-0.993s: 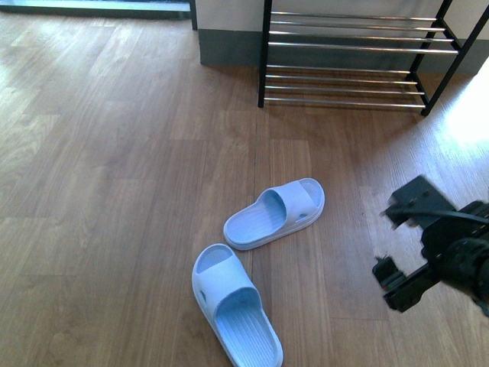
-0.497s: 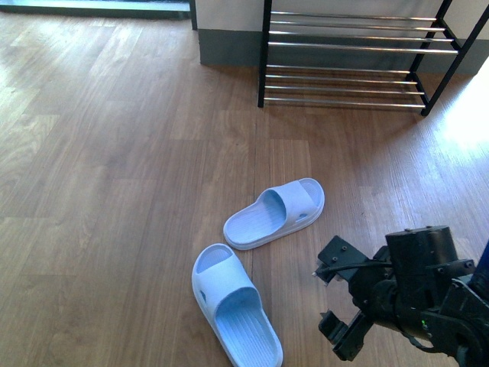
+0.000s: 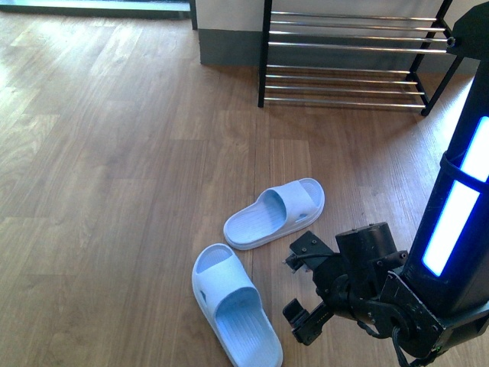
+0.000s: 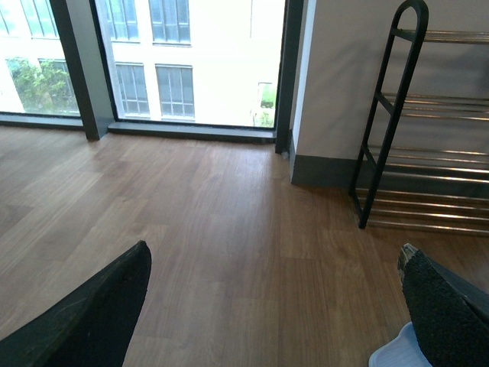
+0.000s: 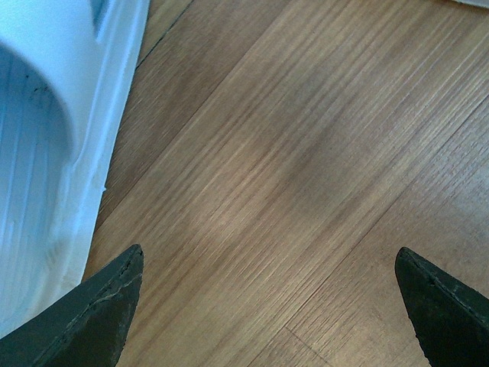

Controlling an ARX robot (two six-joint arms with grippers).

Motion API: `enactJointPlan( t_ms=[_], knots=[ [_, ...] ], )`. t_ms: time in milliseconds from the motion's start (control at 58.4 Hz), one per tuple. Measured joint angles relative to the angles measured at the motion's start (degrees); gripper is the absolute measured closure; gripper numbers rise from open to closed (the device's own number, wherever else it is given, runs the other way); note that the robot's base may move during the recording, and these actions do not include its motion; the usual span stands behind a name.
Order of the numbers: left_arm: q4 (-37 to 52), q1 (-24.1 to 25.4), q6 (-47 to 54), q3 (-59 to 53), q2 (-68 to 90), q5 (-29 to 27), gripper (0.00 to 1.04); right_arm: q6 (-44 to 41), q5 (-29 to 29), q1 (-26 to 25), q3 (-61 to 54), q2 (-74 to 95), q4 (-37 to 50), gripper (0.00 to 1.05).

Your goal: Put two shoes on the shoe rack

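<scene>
Two pale blue slide shoes lie on the wood floor: one points toward the rack, the other lies nearer me. The shoe rack with black side frames and chrome rods stands against the far wall and also shows in the left wrist view. My right gripper hangs open just right of the nearer slide. Its wrist view shows that slide's side beside one finger, and only bare floor between the jaws. My left gripper is open over bare floor, with a slide's edge by one finger.
The right arm's upright link, lit with blue strips, stands at the right edge in front of the rack's end. A grey skirting and wall corner sit left of the rack. Floor-level windows lie beyond it.
My right gripper has swung left and lower, from the right edge to just beside the nearer slide. The arm's lit link has come into view. The slides have not moved.
</scene>
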Motion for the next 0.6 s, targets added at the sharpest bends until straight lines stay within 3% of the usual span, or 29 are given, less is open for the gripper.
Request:
enactJointPlan(
  t_ms=[257,599],
  knots=[
    [0.0,0.0,0.0,0.0,0.0,0.0,0.09,1.0,-0.9,0.3,3.2,1.4,-3.1,0.09],
    [0.0,0.0,0.0,0.0,0.0,0.0,0.09,1.6,-0.9,0.3,-0.2,1.2,2.4,0.09]
  ],
)
